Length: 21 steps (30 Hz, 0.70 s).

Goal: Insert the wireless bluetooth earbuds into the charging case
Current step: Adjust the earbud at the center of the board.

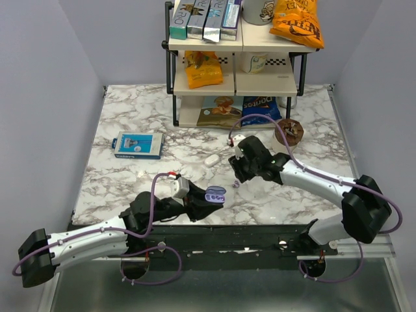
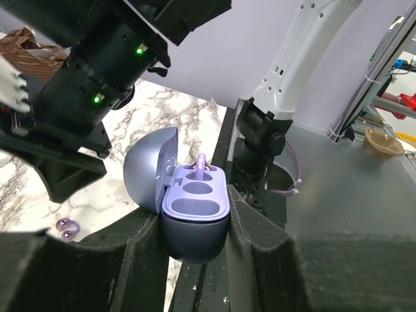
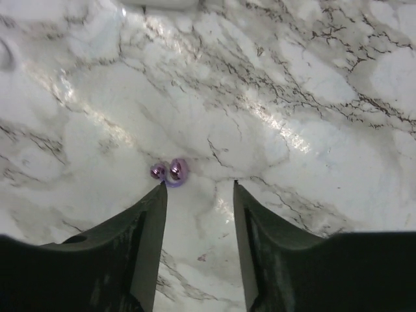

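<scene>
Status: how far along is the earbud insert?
Done: one earbud looks seated in the far slot of the open charging case. In hand: left gripper holds the case; right gripper is open just above the second earbud on the table, not gripping it. Left: pick and seat it.

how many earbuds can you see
2: one earbud in the open charging case held by the left gripper, the other earbud on the marble by the right gripper

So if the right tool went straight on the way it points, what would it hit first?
The right tool would probably meet the marble table first, bare between its open jaws. The purple earbud lies just beside one tip, so it might get clipped; depth is unclear.
</scene>
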Motion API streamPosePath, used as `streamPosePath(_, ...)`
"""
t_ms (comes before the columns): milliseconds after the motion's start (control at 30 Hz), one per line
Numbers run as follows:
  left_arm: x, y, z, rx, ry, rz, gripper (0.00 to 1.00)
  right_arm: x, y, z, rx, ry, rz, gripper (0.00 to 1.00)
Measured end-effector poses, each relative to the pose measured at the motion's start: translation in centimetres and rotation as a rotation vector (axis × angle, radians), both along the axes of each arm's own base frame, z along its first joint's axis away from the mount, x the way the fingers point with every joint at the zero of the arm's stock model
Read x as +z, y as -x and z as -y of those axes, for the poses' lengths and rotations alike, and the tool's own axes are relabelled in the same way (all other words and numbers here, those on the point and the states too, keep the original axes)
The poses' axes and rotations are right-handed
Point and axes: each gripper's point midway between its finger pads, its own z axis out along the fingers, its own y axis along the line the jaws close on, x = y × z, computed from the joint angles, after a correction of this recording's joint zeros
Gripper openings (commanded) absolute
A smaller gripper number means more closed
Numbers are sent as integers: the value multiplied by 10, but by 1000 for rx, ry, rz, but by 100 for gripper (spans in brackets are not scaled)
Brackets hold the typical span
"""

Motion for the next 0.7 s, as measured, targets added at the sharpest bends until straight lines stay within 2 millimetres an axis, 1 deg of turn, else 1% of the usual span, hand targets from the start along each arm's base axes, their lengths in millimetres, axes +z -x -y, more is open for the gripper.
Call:
streamPosePath(67, 1, 0, -1, 4, 5, 1, 0, 7, 2, -4, -97, -88, -12, 46)
streamPosePath(167, 3, -2, -2, 16, 11, 1, 0, 8, 16, -3, -284, -248, -67, 43)
streamPosePath(233, 4, -2, -2, 21, 13, 0, 0, 1, 29, 2, -420, -333, -131, 43)
streamPosePath(300, 5, -2, -2, 24, 17, -1, 0, -6, 36, 4, -527, -380, -185, 43)
streamPosePath(433, 5, -4, -5, 43, 21, -4, 0, -15, 37, 5, -673, -426, -235, 43)
streamPosePath(500, 4, -5, -7, 53, 24, -5, 0, -19, 36, 5, -713, -432, -247, 43)
streamPosePath(633, 2, -7, -8, 65, 21, -9, 0, -36, 36, 4, -773, -414, -286, 40)
streamPosePath(700, 2, -7, -8, 67, 21, -10, 0, -41, 36, 3, -789, -407, -298, 40)
